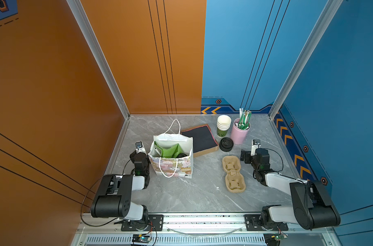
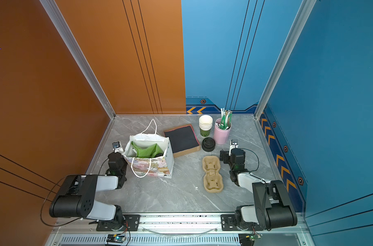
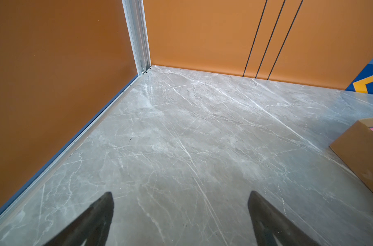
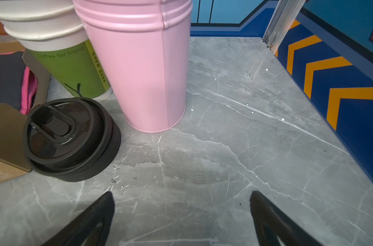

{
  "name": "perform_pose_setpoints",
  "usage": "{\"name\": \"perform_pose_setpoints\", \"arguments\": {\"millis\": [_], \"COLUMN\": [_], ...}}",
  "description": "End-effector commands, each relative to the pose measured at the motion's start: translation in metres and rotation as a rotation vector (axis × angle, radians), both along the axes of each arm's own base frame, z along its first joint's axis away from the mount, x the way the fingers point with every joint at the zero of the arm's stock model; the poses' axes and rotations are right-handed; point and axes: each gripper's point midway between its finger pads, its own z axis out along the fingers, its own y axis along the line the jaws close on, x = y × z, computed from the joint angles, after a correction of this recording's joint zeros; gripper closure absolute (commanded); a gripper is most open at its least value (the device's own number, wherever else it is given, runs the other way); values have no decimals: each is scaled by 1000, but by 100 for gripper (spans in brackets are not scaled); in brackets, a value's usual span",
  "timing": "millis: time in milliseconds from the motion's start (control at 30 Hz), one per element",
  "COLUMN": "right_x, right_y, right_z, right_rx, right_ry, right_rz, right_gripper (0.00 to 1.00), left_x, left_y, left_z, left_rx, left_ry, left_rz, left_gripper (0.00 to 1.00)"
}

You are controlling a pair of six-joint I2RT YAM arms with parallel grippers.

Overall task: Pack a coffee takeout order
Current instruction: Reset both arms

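Looks basically done: the green paper napkin point(image 1: 168, 150) and a round black plastic lid point(image 1: 182, 155) sit inside the cartoon-print paper gift bag point(image 1: 175, 167), can't spot the cup itself, while left gripper point(image 3: 180, 196) and right gripper point(image 4: 181, 196) rest wide open, empty.

Both top views stare steeply down from high above the near edge, catching the whole table point(image 1: 181, 198). Left wrist camera sits low, facing the orange walls point(image 3: 53, 64). Right wrist camera crowds the pink tin point(image 4: 138, 64) and black lid point(image 4: 70, 138), both seen from above too.
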Motion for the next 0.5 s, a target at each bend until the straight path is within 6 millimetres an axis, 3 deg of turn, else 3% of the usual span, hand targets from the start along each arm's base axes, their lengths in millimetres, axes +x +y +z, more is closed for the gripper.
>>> {"name": "perform_pose_setpoints", "arguments": {"millis": [0,200,467], "right_x": [20,28,20], "right_y": [-2,-12,-17], "right_z": [19,13,4], "right_rx": [16,69,77], "right_ry": [-60,-120,-159], "right_rz": [20,26,-1], "right_gripper": [0,0,0], "left_x": [5,10,13], "left_y": [-10,-15,-20], "left_z": [1,-5,-7], "left_rx": [11,19,39], "left_ry": [-12,-2,8], "left_rz": [-57,-80,-103], "left_gripper": [2,2,2]}}
